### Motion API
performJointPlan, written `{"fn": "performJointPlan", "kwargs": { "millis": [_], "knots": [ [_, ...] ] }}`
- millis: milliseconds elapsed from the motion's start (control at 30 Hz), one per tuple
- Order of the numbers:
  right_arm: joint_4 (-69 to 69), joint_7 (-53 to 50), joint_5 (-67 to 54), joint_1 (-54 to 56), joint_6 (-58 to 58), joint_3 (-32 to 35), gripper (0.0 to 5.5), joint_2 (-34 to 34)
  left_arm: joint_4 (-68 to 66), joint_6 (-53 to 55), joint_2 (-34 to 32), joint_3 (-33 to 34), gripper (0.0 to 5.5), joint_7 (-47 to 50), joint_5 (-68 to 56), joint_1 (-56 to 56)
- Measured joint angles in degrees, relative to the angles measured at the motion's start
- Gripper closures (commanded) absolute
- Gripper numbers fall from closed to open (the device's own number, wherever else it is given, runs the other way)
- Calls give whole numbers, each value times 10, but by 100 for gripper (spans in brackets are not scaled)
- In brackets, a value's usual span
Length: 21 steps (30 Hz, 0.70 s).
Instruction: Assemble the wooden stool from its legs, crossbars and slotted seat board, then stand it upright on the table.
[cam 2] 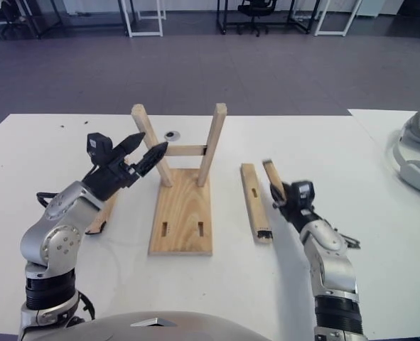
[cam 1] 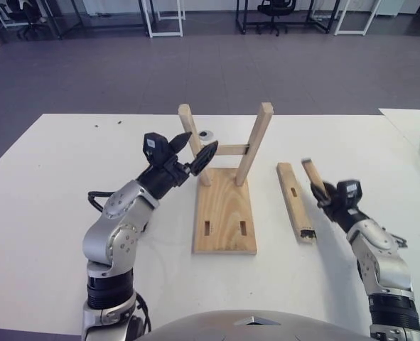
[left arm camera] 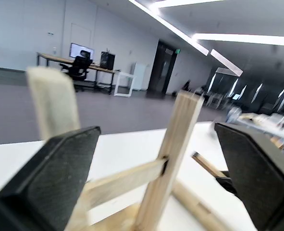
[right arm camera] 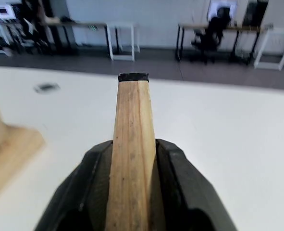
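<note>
The pale, grainy slotted seat board (cam 1: 224,213) lay flat mid-table with two square legs (cam 1: 256,142) and a crossbar (cam 1: 229,150) fitted, the left gripper (cam 1: 197,145) with fingers apart at the nine o'clock leg, the right gripper (cam 1: 322,192) clamped on a black-tipped crossbar (right arm camera: 132,139), and a loose leg (cam 1: 295,202) at the board's three o'clock.

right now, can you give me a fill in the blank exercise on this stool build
1. The seat board lies flat with ____ legs standing in it.
2. A ____ joins those legs.
3. The left gripper is ____.
4. The right gripper is ____ on a wooden piece.
Missing words: two, crossbar, open, shut.
</note>
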State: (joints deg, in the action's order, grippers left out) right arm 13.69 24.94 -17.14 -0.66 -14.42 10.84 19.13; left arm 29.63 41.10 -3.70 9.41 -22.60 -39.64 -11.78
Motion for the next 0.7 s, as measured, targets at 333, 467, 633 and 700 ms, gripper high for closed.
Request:
{"fn": "performJointPlan", "kwargs": {
  "millis": [333,467,633,700],
  "knots": [
    [238,7,46,131,-24,-194,418,-6,-1,83,45,41,270,243,-368,-104],
    [229,11,76,135,-15,-211,418,5,4,73,23,28,349,261,-402,-95],
    [214,12,106,135,12,-224,418,7,-2,44,14,18,436,283,-419,-92],
    [210,10,112,135,23,-224,418,7,-2,28,21,13,471,304,-431,-91]
  ]
}}
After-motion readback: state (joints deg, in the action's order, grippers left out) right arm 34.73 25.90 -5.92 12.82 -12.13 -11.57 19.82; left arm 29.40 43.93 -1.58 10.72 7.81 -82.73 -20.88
